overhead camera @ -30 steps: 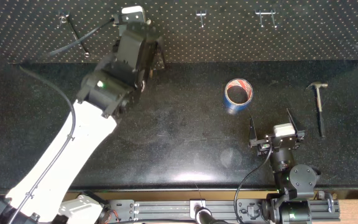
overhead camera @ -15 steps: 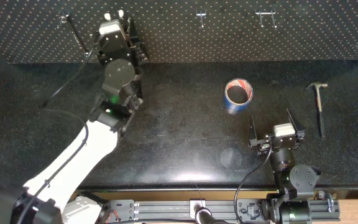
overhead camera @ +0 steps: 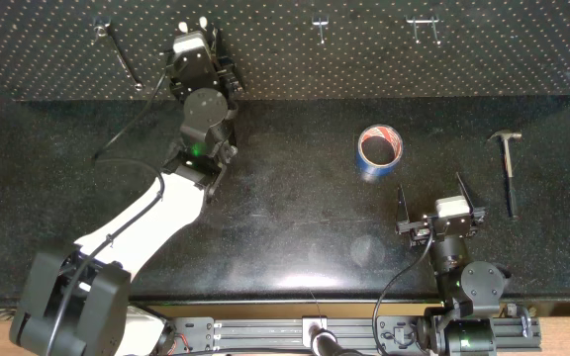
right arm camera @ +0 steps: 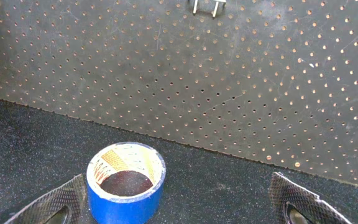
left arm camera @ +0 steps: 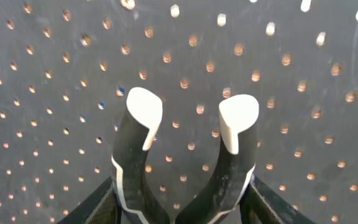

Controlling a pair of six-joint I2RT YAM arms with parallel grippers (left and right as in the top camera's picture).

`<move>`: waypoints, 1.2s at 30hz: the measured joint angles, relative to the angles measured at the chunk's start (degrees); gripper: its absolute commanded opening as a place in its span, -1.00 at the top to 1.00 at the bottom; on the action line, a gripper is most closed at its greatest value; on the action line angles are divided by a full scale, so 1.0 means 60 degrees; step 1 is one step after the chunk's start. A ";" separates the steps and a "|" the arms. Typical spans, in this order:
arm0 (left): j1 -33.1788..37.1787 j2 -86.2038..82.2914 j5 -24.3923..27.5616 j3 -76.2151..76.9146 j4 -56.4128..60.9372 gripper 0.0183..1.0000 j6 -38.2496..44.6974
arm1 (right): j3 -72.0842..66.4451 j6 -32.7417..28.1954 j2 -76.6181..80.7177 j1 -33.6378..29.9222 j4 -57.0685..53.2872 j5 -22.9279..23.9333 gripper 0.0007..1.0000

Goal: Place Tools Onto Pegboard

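Since a second ago the left arm has swung round so that its forearm runs straighter up from its base to the pegboard (overhead camera: 364, 59), and over the last half-second the left end effector (overhead camera: 194, 22) has slid a little to the right along the board. Tape, hammer and right arm lie as they did before.

Seen from its own wrist, the left end effector faces the perforated board squarely, its fingers holding a dark tool with two white-tipped handles. Just to its left in the top view, a slim dark tool (overhead camera: 119, 57) hangs tilted on the pegboard from a peg at its upper end. Two bare metal hooks (overhead camera: 320, 28) (overhead camera: 424, 30) sit farther right on the board.

On the black worktop (overhead camera: 285, 198), the blue tape roll (overhead camera: 380, 150) stands right of centre, near the foot of the board. The hammer (overhead camera: 508, 168) lies flat near the right edge, head towards the board. Close to its base, the right end effector (overhead camera: 429, 186) rests between them, fingers wide apart and empty, pointed at the pegboard
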 measured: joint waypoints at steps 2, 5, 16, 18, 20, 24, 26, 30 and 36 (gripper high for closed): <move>0.0000 0.0004 0.0000 -0.0627 0.1253 0.98 0.0004 | 0.0000 0.0000 -0.0011 0.0000 0.0000 0.0000 -0.93; 0.0000 0.0004 0.0004 -0.0889 0.1271 0.98 0.0000 | 0.0000 0.0000 -0.0007 0.0000 0.0004 0.0004 -0.93; 0.0058 -0.4302 0.1104 -0.1188 -0.5224 -0.99 0.0004 | 0.0000 0.0000 0.0000 0.0000 -0.0004 0.0004 -0.93; 0.0200 -0.7158 0.2033 -0.2736 -0.5839 -0.99 0.0004 | 0.0004 0.0004 -0.0004 0.0000 0.0004 0.0000 -0.93; 0.1942 -1.0058 0.4867 -0.4903 -0.6022 -0.99 -0.0007 | -0.0007 0.0000 0.0000 0.0000 0.0007 0.0007 -0.93; 0.3894 -1.3967 0.6951 -0.5741 -0.8495 -0.99 -0.0004 | -0.0004 0.0000 -0.0007 0.0000 0.0004 0.0007 -0.93; 0.4546 -1.4622 0.7114 -0.6149 -0.8349 -0.99 -0.0007 | -0.0004 0.0000 -0.0011 0.0000 0.0007 0.0004 -0.93; 0.4688 -1.5041 0.7155 -0.8051 -0.6743 -0.99 -0.0004 | -0.0004 0.0000 -0.0007 0.0000 0.0004 0.0004 -0.93; 0.4178 -1.5067 0.6757 -0.8043 -0.7446 -0.99 0.0000 | -0.0004 0.0000 -0.0004 0.0000 0.0004 0.0004 -0.93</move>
